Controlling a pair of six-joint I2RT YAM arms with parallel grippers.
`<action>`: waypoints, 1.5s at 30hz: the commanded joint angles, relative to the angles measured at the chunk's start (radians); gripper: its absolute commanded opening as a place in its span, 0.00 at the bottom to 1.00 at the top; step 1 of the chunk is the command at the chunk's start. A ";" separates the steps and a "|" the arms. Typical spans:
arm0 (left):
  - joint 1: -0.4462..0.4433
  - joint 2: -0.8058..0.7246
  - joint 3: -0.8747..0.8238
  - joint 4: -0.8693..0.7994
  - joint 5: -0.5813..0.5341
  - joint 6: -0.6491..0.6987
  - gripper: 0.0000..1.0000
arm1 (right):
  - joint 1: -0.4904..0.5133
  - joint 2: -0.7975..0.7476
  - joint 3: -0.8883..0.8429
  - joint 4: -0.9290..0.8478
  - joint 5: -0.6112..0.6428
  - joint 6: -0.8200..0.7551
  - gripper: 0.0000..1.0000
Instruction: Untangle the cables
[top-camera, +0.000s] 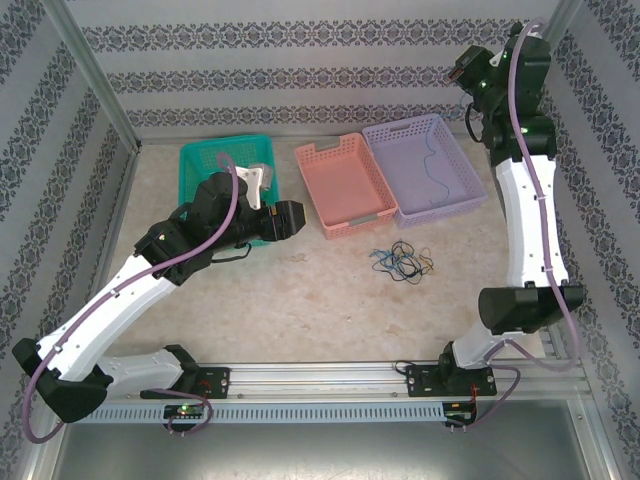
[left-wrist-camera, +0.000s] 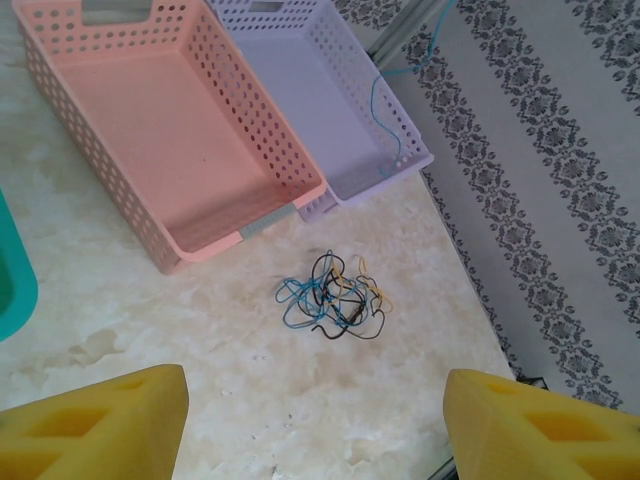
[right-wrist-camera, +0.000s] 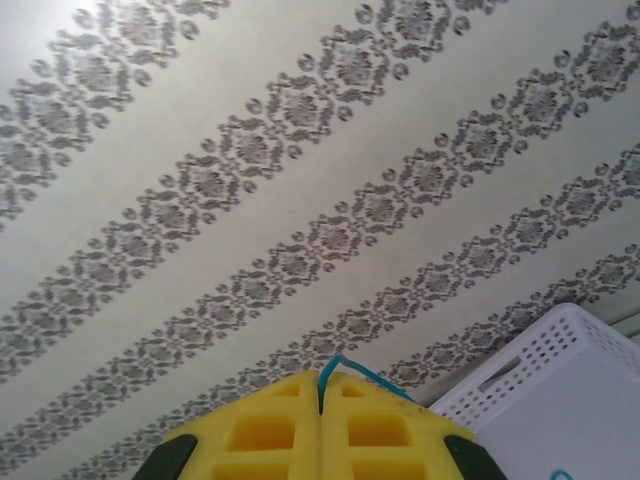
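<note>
Right arm (top-camera: 525, 210) reaches high, jaws clamped on blue cable (right-wrist-camera: 345, 360); left arm (top-camera: 120, 295) low, jaws apart.

Table (left-wrist-camera: 200, 340) marbled beige; cables (left-wrist-camera: 333, 297) blue, black, yellow; teal basket (top-camera: 200, 165); pink basket (left-wrist-camera: 170, 140); lilac basket (left-wrist-camera: 310, 90); wall (right-wrist-camera: 300, 150) damask-striped grey-white.

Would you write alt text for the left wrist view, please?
A tangle of coloured cables lies on the table beyond the open jaws. Behind are a pink basket and a purple basket with a blue cable rising from it.
</note>
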 joint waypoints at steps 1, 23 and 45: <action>-0.009 -0.032 -0.025 -0.038 -0.024 -0.030 0.69 | -0.025 0.016 0.033 0.043 -0.038 -0.007 0.00; -0.008 0.013 0.049 -0.092 -0.075 0.024 0.73 | -0.075 0.177 -0.177 0.062 -0.057 0.000 0.00; 0.006 0.028 0.057 -0.132 -0.049 -0.033 0.75 | -0.070 0.407 -0.052 -0.016 -0.146 0.090 0.57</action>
